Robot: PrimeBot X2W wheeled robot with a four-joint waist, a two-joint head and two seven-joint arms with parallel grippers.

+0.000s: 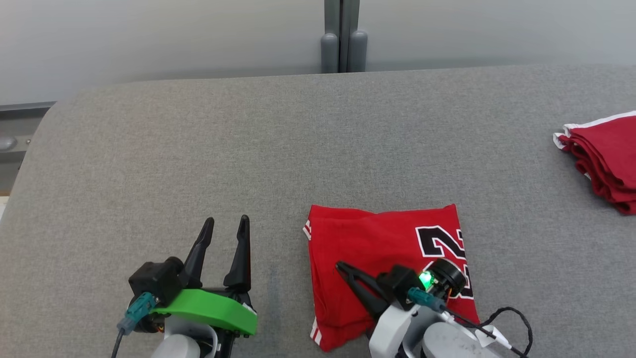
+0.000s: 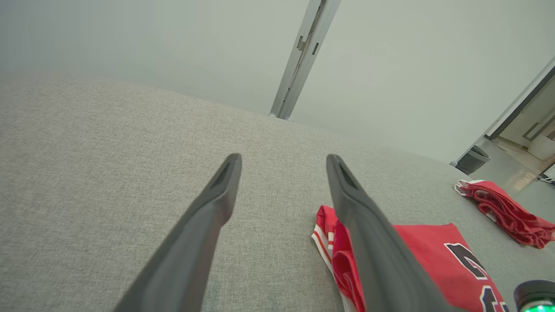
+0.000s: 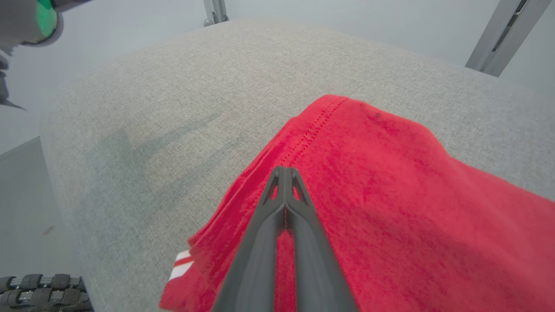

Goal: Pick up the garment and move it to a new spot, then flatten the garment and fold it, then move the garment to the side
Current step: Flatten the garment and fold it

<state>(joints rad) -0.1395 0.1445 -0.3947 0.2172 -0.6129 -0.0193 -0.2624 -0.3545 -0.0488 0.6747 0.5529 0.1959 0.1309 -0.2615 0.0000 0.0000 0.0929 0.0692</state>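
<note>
The garment (image 1: 382, 243) is a red jersey with white trim and a black number, folded into a rough rectangle near the front of the grey table (image 1: 248, 149). It also lies in the left wrist view (image 2: 433, 247) and the right wrist view (image 3: 390, 195). My right gripper (image 1: 340, 266) is shut and hovers over the garment's left half, its tips pointing toward the left edge (image 3: 284, 169). No cloth shows between its fingers. My left gripper (image 1: 226, 221) stands open over bare table left of the garment, nothing between its fingers (image 2: 282, 160).
A second red garment pile (image 1: 606, 154) with white trim lies at the table's right edge (image 2: 503, 208). A grey post (image 1: 343, 40) stands behind the table's far edge against a pale wall. The table's left edge drops off near my left arm.
</note>
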